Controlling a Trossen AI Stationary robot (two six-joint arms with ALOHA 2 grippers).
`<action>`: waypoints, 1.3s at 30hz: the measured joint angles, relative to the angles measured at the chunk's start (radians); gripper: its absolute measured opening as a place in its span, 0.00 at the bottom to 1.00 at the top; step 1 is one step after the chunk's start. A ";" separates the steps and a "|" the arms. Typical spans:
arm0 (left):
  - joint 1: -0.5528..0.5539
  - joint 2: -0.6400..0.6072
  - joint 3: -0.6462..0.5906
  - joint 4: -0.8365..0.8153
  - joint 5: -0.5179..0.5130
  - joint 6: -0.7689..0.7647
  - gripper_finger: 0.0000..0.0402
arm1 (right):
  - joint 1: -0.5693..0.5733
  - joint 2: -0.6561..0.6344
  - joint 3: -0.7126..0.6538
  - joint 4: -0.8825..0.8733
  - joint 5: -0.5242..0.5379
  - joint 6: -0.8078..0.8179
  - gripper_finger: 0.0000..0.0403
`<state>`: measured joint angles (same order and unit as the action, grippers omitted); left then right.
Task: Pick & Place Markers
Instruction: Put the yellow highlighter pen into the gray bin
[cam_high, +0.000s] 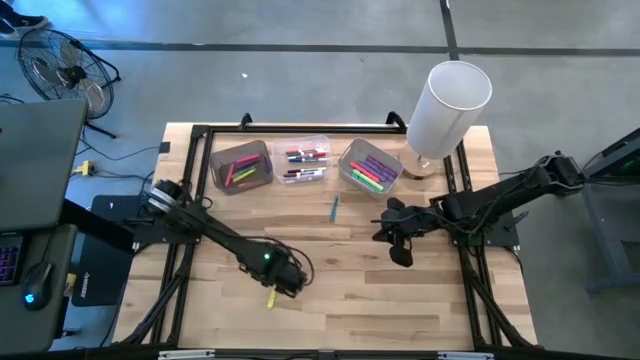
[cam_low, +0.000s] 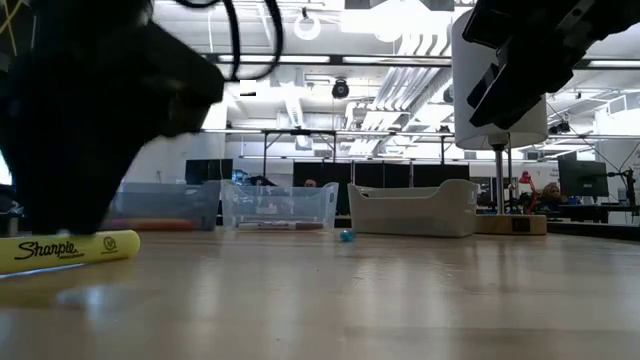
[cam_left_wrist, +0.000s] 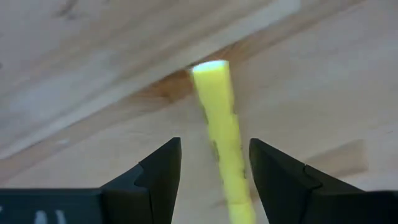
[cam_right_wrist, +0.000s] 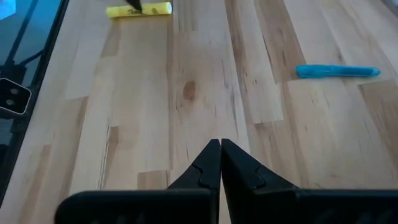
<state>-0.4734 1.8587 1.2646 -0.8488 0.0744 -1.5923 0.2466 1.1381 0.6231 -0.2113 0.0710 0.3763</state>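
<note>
We see the yellow marker lying flat on the table, near its front edge and left of centre, its long axis running roughly near to far. The left gripper hangs over it, fingers released and straddling the barrel without touching. The blue marker lies alone at mid-table, also pointing near to far, just in front of the three bins (each holding markers). The right gripper hovers to its right, fingers clenched on nothing. Bare wood lies open between the two markers.
</note>
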 joint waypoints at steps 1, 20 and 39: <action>0.002 0.015 -0.002 0.010 0.007 0.001 0.46 | 0.000 0.000 0.000 0.000 0.000 0.000 0.00; 0.294 0.019 0.163 -0.167 -0.068 0.586 0.13 | -0.003 0.001 0.000 0.029 0.035 0.093 0.00; 0.839 0.265 0.766 0.088 -0.023 1.510 0.13 | -0.051 0.001 0.000 0.044 0.166 0.260 0.00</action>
<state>0.3659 2.1241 2.0306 -0.7612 0.0519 -0.0824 0.1952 1.1393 0.6231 -0.1673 0.2371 0.6365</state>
